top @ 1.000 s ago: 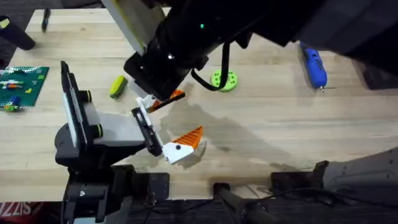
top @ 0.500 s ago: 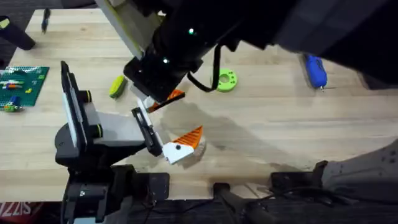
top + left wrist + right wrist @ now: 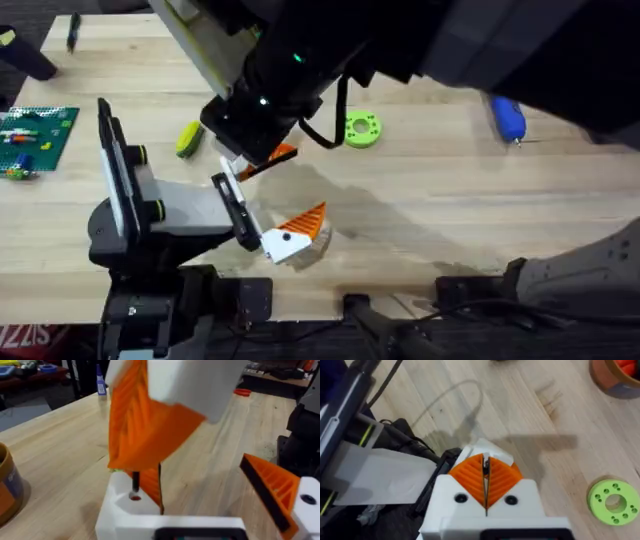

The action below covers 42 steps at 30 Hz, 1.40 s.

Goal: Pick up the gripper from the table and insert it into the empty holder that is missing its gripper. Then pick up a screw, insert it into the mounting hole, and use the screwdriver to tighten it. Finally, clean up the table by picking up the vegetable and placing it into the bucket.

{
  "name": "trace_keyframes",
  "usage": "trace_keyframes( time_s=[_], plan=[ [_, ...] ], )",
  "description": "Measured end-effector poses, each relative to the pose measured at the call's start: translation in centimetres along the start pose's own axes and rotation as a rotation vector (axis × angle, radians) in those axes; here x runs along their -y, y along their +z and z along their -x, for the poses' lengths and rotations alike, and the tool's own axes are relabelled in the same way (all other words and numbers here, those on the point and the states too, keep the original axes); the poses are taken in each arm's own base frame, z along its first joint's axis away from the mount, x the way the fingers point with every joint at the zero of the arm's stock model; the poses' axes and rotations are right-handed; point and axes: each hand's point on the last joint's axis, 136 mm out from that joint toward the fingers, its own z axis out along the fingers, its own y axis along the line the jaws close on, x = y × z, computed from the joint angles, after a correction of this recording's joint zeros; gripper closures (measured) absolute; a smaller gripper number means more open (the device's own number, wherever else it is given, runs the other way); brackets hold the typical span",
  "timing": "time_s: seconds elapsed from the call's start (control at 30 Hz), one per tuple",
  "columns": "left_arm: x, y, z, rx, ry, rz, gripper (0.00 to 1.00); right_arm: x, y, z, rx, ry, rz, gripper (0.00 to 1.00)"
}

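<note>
Two arms crowd the middle — the right gripper (image 3: 486, 485), pads closed on a small dark screw, hangs above the half-hidden holder (image 3: 231, 186); left gripper's state unreadable

One screwdriver (image 3: 507, 115), one vegetable (image 3: 189, 139), one green ring (image 3: 361, 129), one bucket (image 3: 615, 375).

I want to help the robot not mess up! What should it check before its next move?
1. Gripper fully seated in the holder: cannot tell; an arm covers the joint.
2. Right gripper pads closed: ok; pinching anything: yes, a small dark screw.
3. Screwdriver lying free on the table: ok.
4. Vegetable in the bucket: not ok; it lies on the table.
5. Bucket standing upright: ok.
</note>
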Motion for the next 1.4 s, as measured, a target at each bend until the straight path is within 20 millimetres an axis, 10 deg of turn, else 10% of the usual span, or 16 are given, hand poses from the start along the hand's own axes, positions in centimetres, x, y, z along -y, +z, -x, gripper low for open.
trace_keyframes(
  time_s=[1.4],
  plan=[
    [0.0,0.0,0.0,0.000,-0.001,0.000,0.016,0.3,1.0,-0.6,-0.038,0.005,-0.009,0.995]
  ],
)
